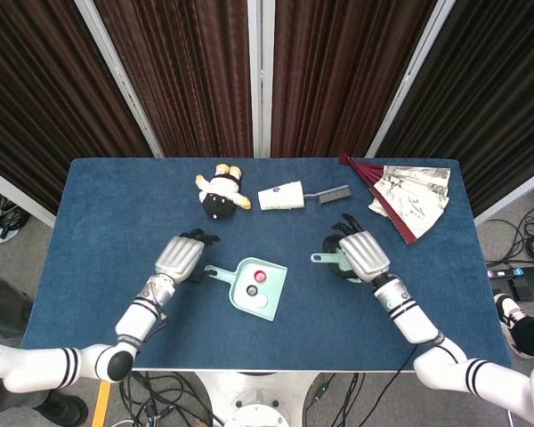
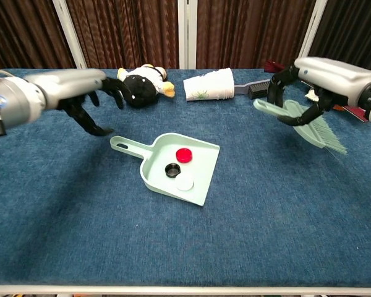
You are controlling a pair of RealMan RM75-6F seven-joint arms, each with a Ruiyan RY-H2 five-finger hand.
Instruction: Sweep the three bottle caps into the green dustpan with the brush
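The green dustpan [image 1: 242, 294] [image 2: 201, 179] lies flat near the table's front middle, handle pointing left. Inside it sit a red cap [image 1: 259, 276] [image 2: 183, 155], a black cap [image 1: 253, 289] [image 2: 172, 169] and a white cap [image 1: 262, 300] [image 2: 185, 183]. My left hand [image 1: 180, 258] [image 2: 86, 98] hovers just left of the handle with fingers spread, holding nothing. My right hand [image 1: 363, 255] [image 2: 315, 77] is well to the right of the pan and grips the green brush [image 1: 324, 259] [image 2: 300, 117], bristles pointing right and down.
A black-and-white plush toy [image 1: 221, 191] [image 2: 142, 83], a tipped paper cup [image 1: 280, 196] [image 2: 209, 85] and a dark brush [image 1: 334, 193] lie along the back. A folded fan [image 1: 409, 197] rests at the back right of the blue table [image 1: 116, 205].
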